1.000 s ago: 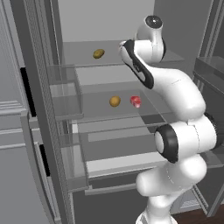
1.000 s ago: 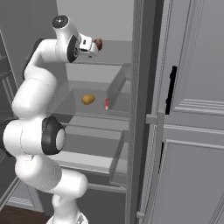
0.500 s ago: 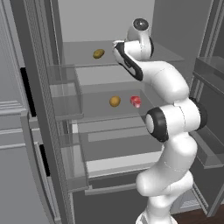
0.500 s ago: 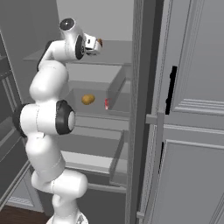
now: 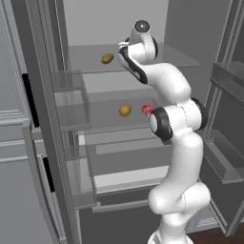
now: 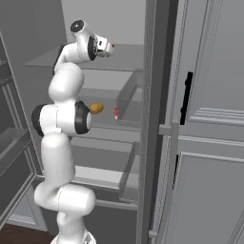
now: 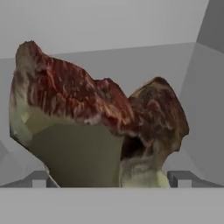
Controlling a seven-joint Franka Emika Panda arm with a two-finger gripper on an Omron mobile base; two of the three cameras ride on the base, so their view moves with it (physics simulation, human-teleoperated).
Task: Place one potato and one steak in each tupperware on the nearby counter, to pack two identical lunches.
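Gripper (image 7: 112,179) is closing in on the dark steak (image 7: 96,118) on the top fridge shelf (image 5: 90,57), having swung further inward, jaws spread wide around it, nothing clamped yet. Grab looks imminent; packing isn't started.

Potato (image 5: 107,58), steak (image 7: 100,118) on shelf (image 5: 90,57)

Arm (image 5: 176,143) raised high, folded upright, wrist level, reaching forward; gripper (image 7: 111,178) jaws spread wide.
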